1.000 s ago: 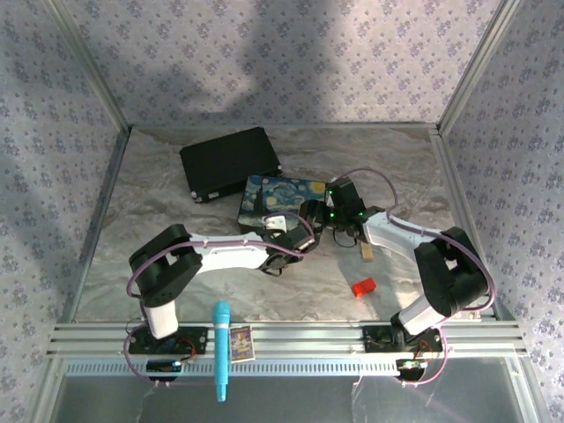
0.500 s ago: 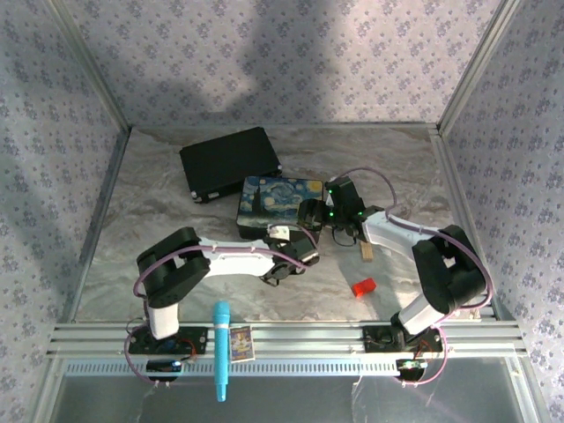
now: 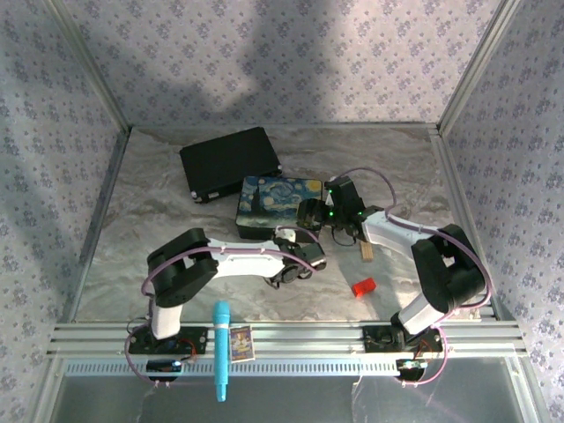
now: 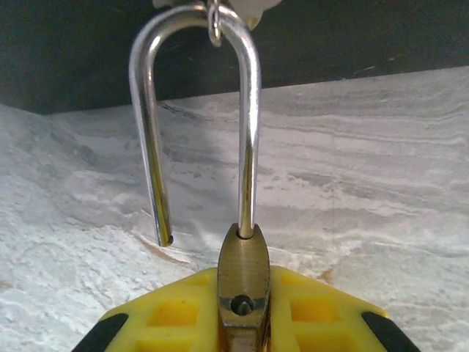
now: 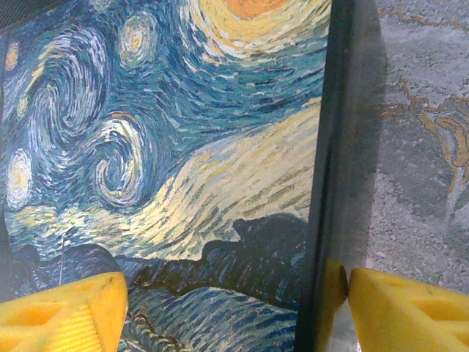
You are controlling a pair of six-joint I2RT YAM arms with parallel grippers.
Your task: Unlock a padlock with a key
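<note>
1. In the top external view, the left tool (image 3: 293, 267) is seen low over the marbled surface (image 3: 159, 211), just in front of the painted box (image 3: 275, 199). Its state cannot be told from here.
2. In the same view, the right tool (image 3: 310, 214) is set at the box's right end. A black case (image 3: 229, 163) lies behind the box. A tan block (image 3: 367, 251) and a red block (image 3: 363, 287) lie to the right, and a blue stick (image 3: 220, 348) lies across the near rail.
3. In the left wrist view, the left tool (image 4: 243, 323) is clamped on the brass body of the padlock (image 4: 243, 282), which is held upright above the surface. One leg of the shackle (image 4: 250, 147) is seated in the body and the other hangs free, so the lock is open. A small ring (image 4: 215, 29) is threaded at the shackle's top.
4. In the right wrist view, the fingers (image 5: 62, 312) of the right tool (image 5: 234, 315) are spread apart. One is over the painted lid and the other over the surface past the box's edge.
</note>
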